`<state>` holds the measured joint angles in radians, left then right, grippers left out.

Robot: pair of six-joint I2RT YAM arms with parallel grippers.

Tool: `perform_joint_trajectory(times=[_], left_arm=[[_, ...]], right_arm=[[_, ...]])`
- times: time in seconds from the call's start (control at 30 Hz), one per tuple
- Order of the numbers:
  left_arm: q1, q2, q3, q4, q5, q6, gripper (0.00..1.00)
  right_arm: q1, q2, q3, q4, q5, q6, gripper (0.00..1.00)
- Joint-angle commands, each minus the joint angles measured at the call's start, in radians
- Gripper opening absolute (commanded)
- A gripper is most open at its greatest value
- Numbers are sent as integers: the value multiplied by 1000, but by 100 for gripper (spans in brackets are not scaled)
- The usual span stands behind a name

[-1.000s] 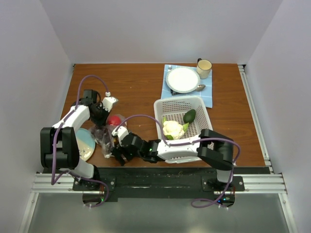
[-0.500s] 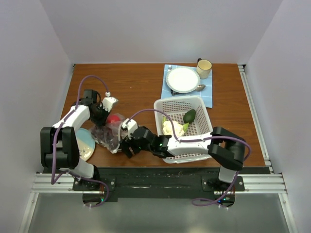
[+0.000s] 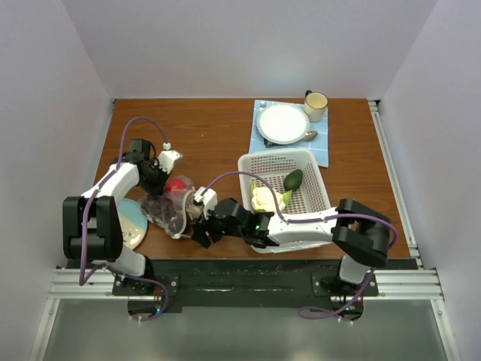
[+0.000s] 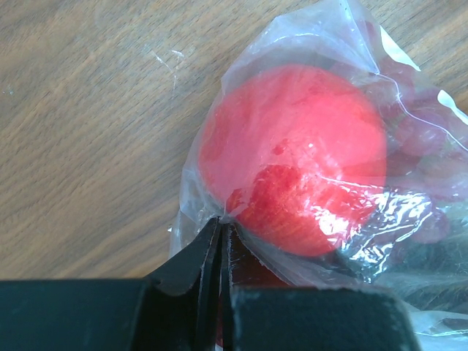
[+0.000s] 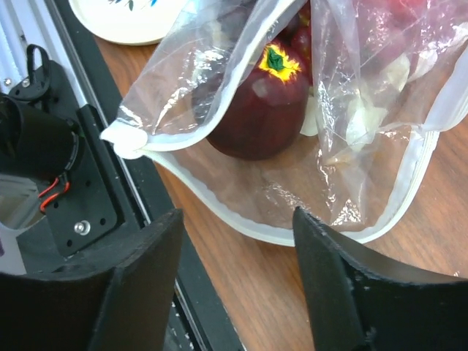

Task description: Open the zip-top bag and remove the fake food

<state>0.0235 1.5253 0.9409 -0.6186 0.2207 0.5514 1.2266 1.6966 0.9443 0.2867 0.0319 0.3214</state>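
On the table (image 3: 218, 139), left gripper (image 4: 219, 228) pinches the bag (image 4: 409, 219) by a red fruit (image 4: 292, 153); right gripper (image 5: 235, 219) gapes wide, seemingly empty, at its mouth.

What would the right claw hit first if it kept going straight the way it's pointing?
The right claw, open, faces the gaping mouth of the bag. It would probably meet the mouth's lower lip first, then the dark red fruit inside; depth is hard to judge.
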Motion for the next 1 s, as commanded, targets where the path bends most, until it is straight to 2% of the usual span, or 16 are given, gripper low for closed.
perform_joint_trajectory(times=[0.0, 0.33, 0.37, 0.4, 0.5, 0.83, 0.97], left_arm=[[-7, -5, -4, -9, -6, 12, 7], [-7, 1, -8, -7, 8, 12, 7], [-7, 1, -7, -9, 8, 10, 7], [-7, -2, -10, -9, 8, 8, 7], [-7, -7, -7, -10, -1, 13, 7], [-7, -10, 7, -24, -6, 10, 7], [-7, -17, 1, -27, -9, 15, 7]], right_arm=[[-25, 37, 63, 51, -10, -22, 60], [-47, 135, 148, 60, -27, -35, 58], [-47, 147, 162, 71, -29, -28, 62], [-47, 156, 169, 71, -53, -19, 80], [-32, 184, 183, 92, -73, -18, 99], [34, 294, 316, 52, 5, -33, 99], [71, 342, 411, -38, 155, -56, 99]])
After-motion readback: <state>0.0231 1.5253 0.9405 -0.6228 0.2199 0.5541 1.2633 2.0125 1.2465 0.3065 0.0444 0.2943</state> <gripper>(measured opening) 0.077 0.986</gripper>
